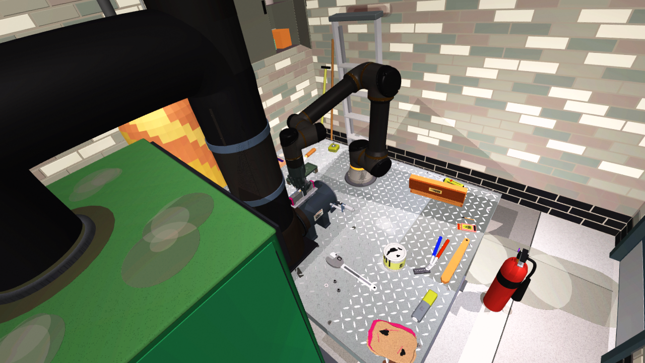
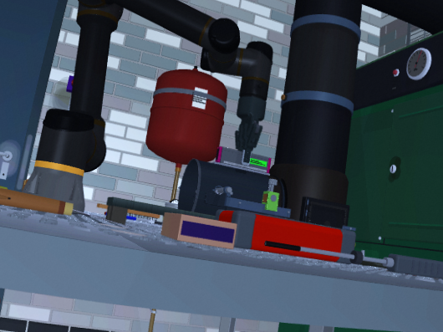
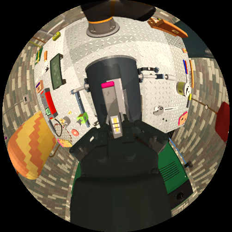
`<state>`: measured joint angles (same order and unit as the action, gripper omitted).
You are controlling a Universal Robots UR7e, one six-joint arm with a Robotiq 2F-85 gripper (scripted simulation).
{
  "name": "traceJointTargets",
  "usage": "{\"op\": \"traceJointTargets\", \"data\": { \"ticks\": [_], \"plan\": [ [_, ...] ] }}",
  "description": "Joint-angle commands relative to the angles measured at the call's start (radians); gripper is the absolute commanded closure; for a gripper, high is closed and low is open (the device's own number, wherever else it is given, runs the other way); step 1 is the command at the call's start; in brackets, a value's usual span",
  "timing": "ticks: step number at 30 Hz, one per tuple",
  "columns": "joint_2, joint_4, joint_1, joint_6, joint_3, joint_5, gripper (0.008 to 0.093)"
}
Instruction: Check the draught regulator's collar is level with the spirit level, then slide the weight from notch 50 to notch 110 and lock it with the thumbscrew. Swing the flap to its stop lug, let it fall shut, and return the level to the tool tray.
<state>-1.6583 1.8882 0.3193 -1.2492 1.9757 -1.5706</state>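
The spirit level [image 2: 244,160] [image 3: 112,104], a grey bar with magenta end caps and a lit vial, lies along the top of the dark draught regulator collar [image 2: 227,184] [image 1: 315,207] [image 3: 113,83], beside the black flue pipe. On the regulator's side arm sits the green weight [image 2: 271,199] [image 3: 82,117]. The green tool tray [image 3: 56,71] lies on the plate left of the collar in the wrist camera. My gripper [image 2: 248,144] [image 3: 117,129] [image 1: 301,183] points straight down over the level's middle and grips the level.
A green boiler [image 1: 135,271] and the flue pipe [image 2: 322,103] stand close beside the regulator. A red meter [image 2: 288,234] and a cardboard box [image 2: 199,229] lie in front. A wrench [image 1: 352,270], tape roll [image 1: 393,257], pens and an orange level [image 1: 436,190] are scattered on the plate.
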Motion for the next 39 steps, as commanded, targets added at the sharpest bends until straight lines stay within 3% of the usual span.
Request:
{"op": "traceJointTargets", "data": {
  "ticks": [1,9,33,39],
  "plan": [
    [0.000,0.001,0.000,0.000,0.000,0.000,0.0784],
    [0.000,0.001,0.000,0.000,0.000,0.000,0.0934],
    [-0.012,-0.044,0.000,0.000,-0.033,0.000,0.0934],
    [-0.037,-0.164,0.000,0.000,-0.132,0.000,0.0934]
  ]
}}
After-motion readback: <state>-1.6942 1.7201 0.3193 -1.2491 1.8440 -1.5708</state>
